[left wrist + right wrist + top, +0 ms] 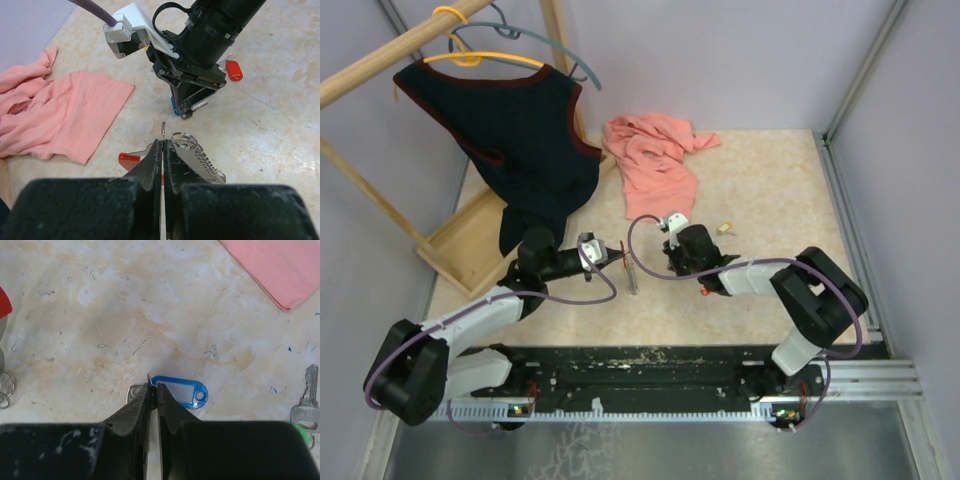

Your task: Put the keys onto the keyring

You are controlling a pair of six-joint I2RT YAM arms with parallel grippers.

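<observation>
My left gripper (163, 142) is shut on the thin edge of the keyring (200, 159), which is held up well above the table with its red side (129, 157) to the left and its grey metal side with small rings to the right. It shows in the top view (632, 272) beside the left gripper (610, 258). My right gripper (152, 386) is shut on the small ring of the blue key (182, 390), low on the table just beyond the keyring (672, 266). A green key (306, 412), a red key (233, 70) and a pale yellow key (725, 228) lie loose.
A pink cloth (655, 155) lies behind the grippers. A wooden hanger rack (470, 240) with a dark vest (520, 140) stands at the back left. A metal rail (850, 200) runs along the table's right side.
</observation>
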